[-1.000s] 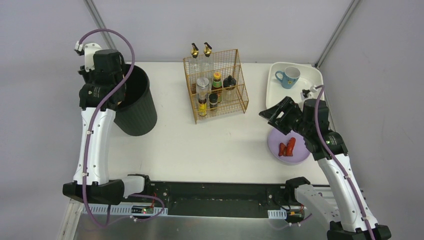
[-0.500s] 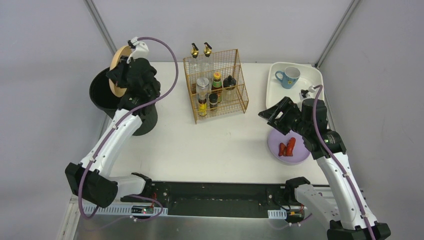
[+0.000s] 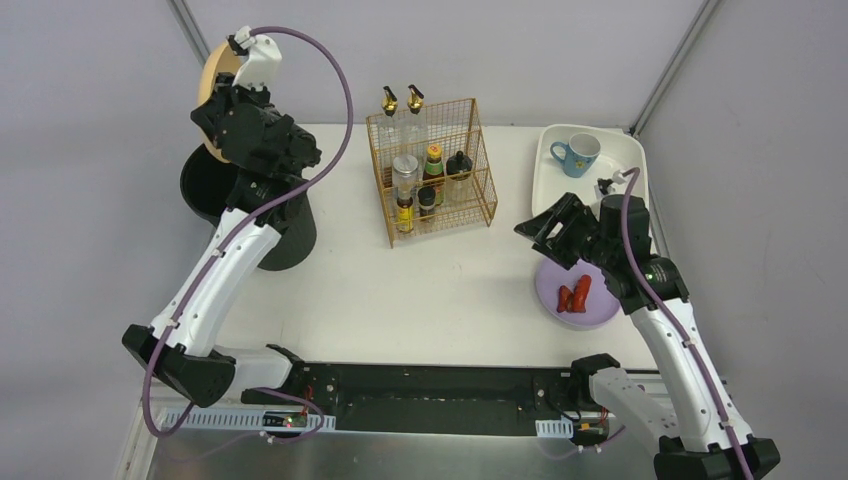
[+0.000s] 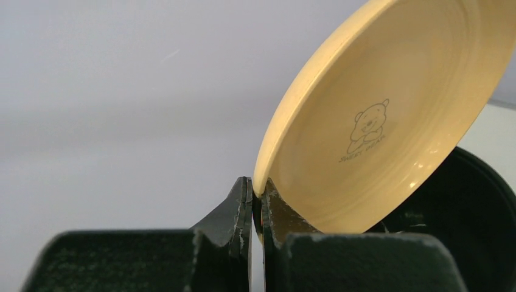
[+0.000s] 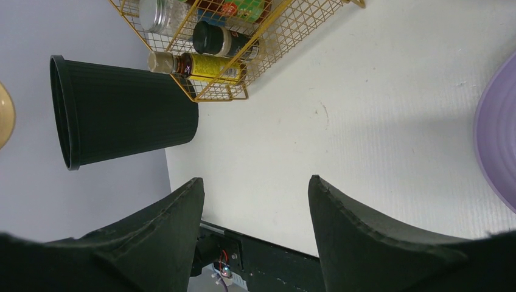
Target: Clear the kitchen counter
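the left gripper [image 4: 252, 190] is up high over the black bin [image 3: 288, 232]. its jaws are pinched tight on the rim of a yellow plate [image 4: 389, 103]. the plate stands tilted on its edge. it has a small bear [image 4: 366, 125] drawn in the middle, with tiny words under it. the open mouth of the bin shows just below the plate.

the right gripper [image 5: 255, 185] hangs over the right side of the kitchen counter [image 3: 400, 290]. its jaws are wide apart and hold nothing. a purple plate [image 3: 603, 308] sits on the counter just beside it. two red things [image 3: 575, 293] lie on that plate, touching each other. i cannot tell what they are.

the kitchen counter is the big white top that fills the middle of the view from above. a black rail [image 3: 430, 385] runs along its front edge, between the two arm bases. the black bin stands at the back left of it. a gold wire rack [image 3: 478, 170] stands at the back, in the middle, with bottles [image 3: 433, 165] and jars inside. a cream tub [image 3: 545, 168] sits in the back right corner, and a blue mug [image 3: 577, 153] stands upright in it.
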You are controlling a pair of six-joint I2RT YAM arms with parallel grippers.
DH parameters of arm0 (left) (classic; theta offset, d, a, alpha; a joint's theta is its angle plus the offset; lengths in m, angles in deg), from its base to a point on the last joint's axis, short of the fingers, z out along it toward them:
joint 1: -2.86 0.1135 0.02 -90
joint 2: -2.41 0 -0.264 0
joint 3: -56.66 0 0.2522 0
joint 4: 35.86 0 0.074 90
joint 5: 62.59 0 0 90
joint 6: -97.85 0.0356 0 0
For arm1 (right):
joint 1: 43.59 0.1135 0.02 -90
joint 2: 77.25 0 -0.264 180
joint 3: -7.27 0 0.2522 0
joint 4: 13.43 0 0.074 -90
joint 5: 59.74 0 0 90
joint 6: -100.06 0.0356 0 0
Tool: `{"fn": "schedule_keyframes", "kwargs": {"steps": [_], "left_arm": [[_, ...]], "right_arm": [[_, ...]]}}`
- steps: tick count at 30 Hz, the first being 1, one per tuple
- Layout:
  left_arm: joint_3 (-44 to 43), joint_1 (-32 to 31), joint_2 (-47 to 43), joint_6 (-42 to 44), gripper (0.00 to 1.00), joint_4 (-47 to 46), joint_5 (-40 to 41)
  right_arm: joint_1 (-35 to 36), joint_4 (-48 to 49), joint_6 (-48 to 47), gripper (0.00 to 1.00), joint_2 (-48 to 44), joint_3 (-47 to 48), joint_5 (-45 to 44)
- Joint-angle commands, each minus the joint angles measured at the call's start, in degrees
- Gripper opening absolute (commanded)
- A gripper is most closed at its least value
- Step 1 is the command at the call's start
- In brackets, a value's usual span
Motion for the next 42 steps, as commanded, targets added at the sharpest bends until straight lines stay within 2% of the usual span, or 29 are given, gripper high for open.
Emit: {"fn": "schedule_keyframes", "kwargs": {"steps": [1, 5, 13, 20, 22, 23, 25, 26, 27, 34, 42], "left_arm": [[-8.17, -3.46, -1.29, -6.49, 0.00, 9.77, 3.72], [-12.17, -9.48, -0.92, -6.88, 0.00, 12.76, 6.26], [-12.84, -22.67, 0.08, -9.00, 0.00, 13.06, 10.42], [-9.62, -30.80, 1.54, -12.34, 0.00, 11.83, 7.93], [-9.54, -32.53, 1.66, -17.58, 0.00, 17.84, 5.62], [-10.57, -33.34, 1.49, -24.55, 0.00, 25.85, 3.14], [-16.63, -33.68, 1.56, -46.07, 0.00, 52.26, -5.18], [-19.43, -32.85, 1.68, -53.72, 0.00, 60.88, -10.39], [-20.37, -32.39, 1.43, -57.01, 0.00, 63.70, -13.42], [-16.72, -31.20, 0.31, -65.32, 0.00, 64.07, -28.35], [-12.67, -26.76, -0.95, -83.20, 0.00, 66.21, -48.19]], "right_arm": [[0.30, 1.68, -0.58, 0.66, 0.85, 2.22, 1.63], [0.30, 1.94, -1.88, 0.66, 1.76, 3.45, 2.94], [1.15, 2.79, -4.54, 0.67, 2.26, 6.28, 5.57], [2.55, 5.50, -5.14, 0.67, 1.60, 6.21, 9.46], [2.90, 5.78, -5.19, 0.67, 1.37, 5.94, 9.81], [3.16, 5.77, -5.27, 0.67, 1.42, 5.86, 10.06], [3.56, 5.80, -5.07, 0.67, 1.36, 5.63, 9.98], [3.70, 5.69, -4.96, 0.67, 1.34, 5.48, 9.94], [3.82, 5.65, -4.90, 0.67, 1.26, 5.41, 9.74], [4.95, 5.56, -4.54, 0.67, 0.54, 5.73, 9.25], [5.97, 8.81, -5.72, 0.68, -2.02, 6.29, 10.00]]}}
